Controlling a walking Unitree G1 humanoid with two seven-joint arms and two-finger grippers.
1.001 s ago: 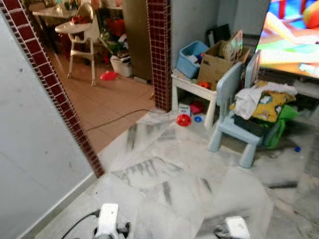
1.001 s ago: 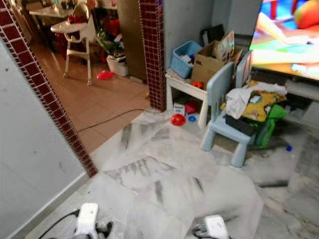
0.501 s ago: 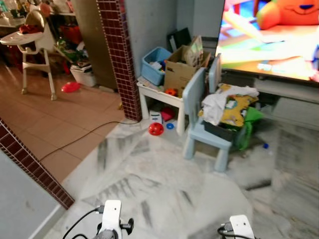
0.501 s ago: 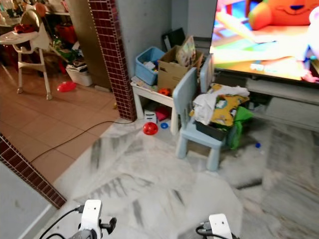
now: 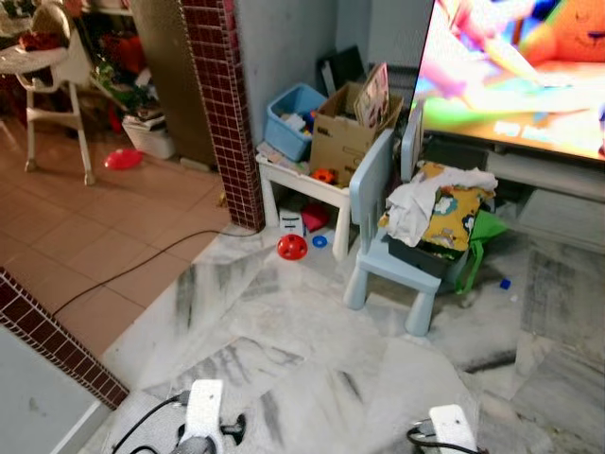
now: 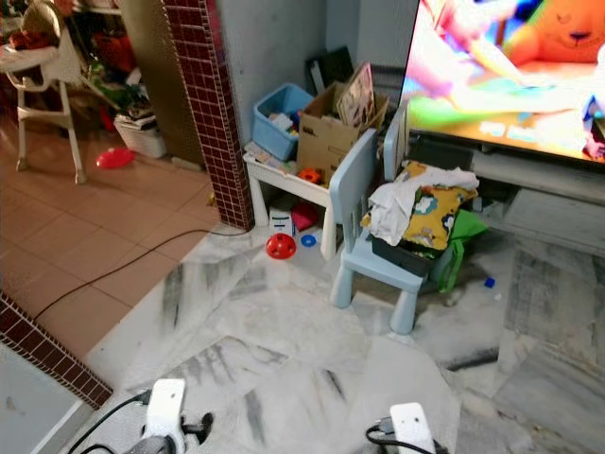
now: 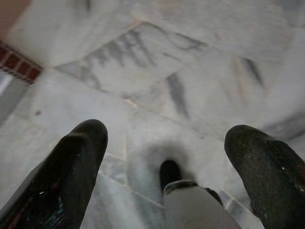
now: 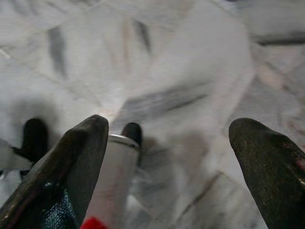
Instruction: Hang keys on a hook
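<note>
The robot is looking down at a white marble floor [image 5: 312,331] in a messy room. Both arms hang low. The left gripper [image 7: 167,157] has its two black fingers spread wide, with nothing between them but floor far below. The right gripper [image 8: 167,157] is the same: fingers wide apart, holding nothing.

I cannot see any keys, and I cannot see a hook. So I cannot tell where the keys are, or if they already hang somewhere.

The whole picture has slid sideways since a second ago. Back then a grey wall with a red brick edge [image 5: 57,345] took up much of the left side. Now it is just a small corner at the bottom left. The big bright screen [image 5: 520,76] takes up more of the top right. The things in the room did not move. The robot turned to its right as it walked, and in the last half second it barely turned at all.

In front are a light blue chair [image 5: 388,236] piled with cloth [image 5: 421,203], a little white table [image 5: 302,184] with a blue bin [image 5: 293,118] and a cardboard box [image 5: 345,132], and a red ball [image 5: 291,247] on the floor. A white high chair [image 5: 47,76] stands on the orange tiles.

I think the robot is looking around, since its hands are free and no keys or hook are in sight.
</note>
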